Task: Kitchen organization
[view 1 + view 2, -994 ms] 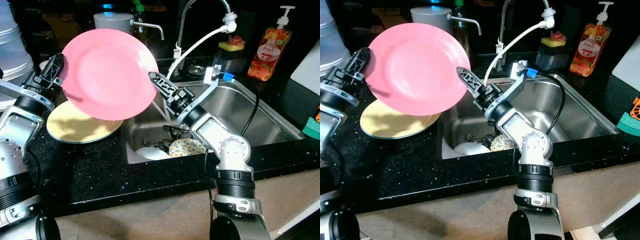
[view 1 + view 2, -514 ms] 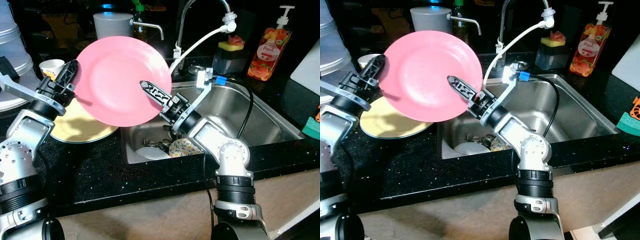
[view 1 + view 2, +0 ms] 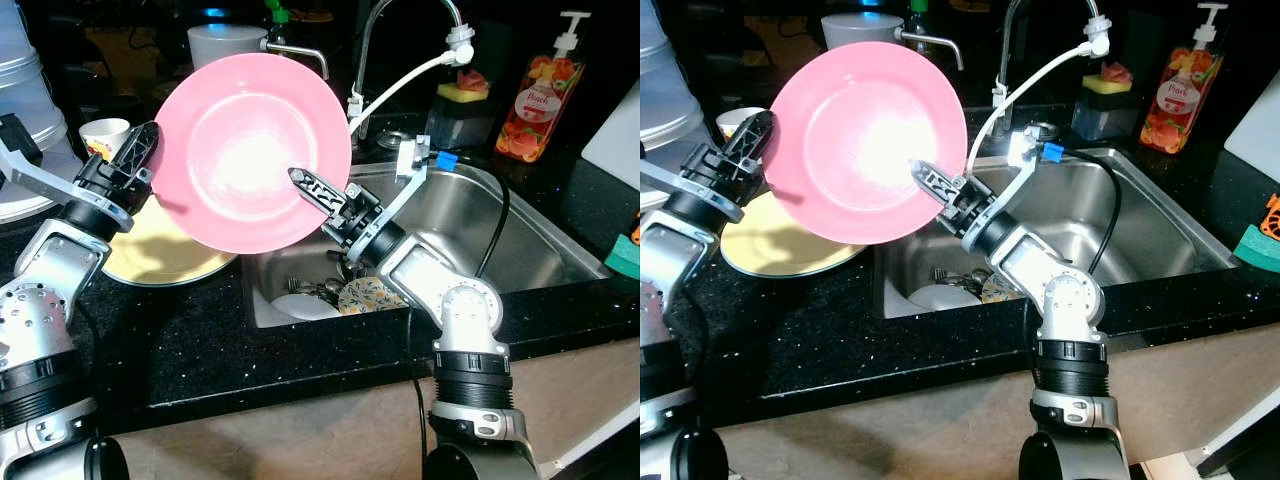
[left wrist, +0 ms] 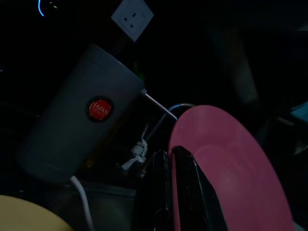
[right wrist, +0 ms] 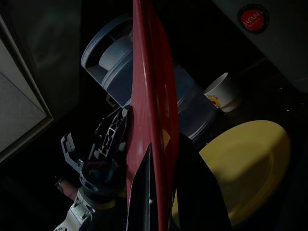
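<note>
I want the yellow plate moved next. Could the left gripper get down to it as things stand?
Probably not yet. The left gripper is shut on the pink plate's rim, with the right gripper clamped on the opposite edge. The yellow plate lies just beneath on the counter, partly covered by the pink one.

I see both arms raised toward each other — left gripper (image 3: 140,150) clamped on the pink plate's (image 3: 235,130) left rim, right gripper (image 3: 312,187) pinching its lower right edge.
</note>
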Tool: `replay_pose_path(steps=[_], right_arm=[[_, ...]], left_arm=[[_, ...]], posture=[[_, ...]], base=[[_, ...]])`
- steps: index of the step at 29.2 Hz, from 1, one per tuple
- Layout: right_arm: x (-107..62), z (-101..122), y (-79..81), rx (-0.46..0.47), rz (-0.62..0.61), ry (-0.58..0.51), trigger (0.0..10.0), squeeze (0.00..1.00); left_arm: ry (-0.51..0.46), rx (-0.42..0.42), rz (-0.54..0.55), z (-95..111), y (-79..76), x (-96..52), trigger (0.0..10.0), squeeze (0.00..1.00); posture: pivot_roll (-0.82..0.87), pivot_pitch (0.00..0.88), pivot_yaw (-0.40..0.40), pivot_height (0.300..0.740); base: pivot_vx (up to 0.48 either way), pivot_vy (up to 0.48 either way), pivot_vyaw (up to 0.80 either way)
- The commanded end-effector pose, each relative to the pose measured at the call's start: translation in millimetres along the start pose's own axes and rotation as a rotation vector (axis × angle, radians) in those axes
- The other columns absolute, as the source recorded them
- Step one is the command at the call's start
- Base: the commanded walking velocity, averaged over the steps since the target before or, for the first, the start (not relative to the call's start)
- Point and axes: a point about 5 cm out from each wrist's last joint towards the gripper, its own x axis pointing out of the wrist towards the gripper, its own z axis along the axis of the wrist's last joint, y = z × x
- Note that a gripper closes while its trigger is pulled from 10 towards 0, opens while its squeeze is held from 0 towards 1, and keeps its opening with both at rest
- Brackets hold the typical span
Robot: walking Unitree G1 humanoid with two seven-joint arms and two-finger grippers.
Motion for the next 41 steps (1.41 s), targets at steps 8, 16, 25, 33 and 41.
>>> replay_pose_path(steps=[8, 16, 25, 33, 41], right_arm=[[-6.1, 15, -18.4, -0.021, -0.125, -0.079, 0.0, 0.0], [-17.1, 46, -39.2, -0.147, -0.285, -0.172, 0.0, 0.0], [-16.0, 54, -70.8, -0.737, -0.538, 0.038, 0.0, 0.0], [-8.8, 37, -84.7, -0.917, -0.518, 0.244, 0.0, 0.0], [-6.9, 26, -93.3, -1.073, -0.494, 0.39, 0.0, 0.0]], left_arm=[[-0.075, 0.231, 0.219, 15, 21.4, -2.1, 10.0, 1.0], [-0.193, 0.301, 0.336, 37, 31.9, -8.1, 10.0, 0.0], [0.411, 0.462, -0.158, -53, -21.7, 0.4, 10.0, 0.0], [0.634, 0.512, -0.359, -76, -35.6, -10.1, 10.0, 0.0], [0.753, 0.534, -0.415, -79, -38.9, -19.2, 10.0, 0.0]], posture=[[0.05, 0.098, 0.018, 0.74], [0.05, 0.1, 0.019, 0.74], [0.05, 0.105, 0.019, 0.74], [0.05, 0.108, 0.022, 0.74], [0.05, 0.109, 0.028, 0.74]], base=[[0.0, 0.0, 0.0], [0.0, 0.0, 0.0], [0.0, 0.0, 0.0], [0.0, 0.0, 0.0], [0.0, 0.0, 0.0]])
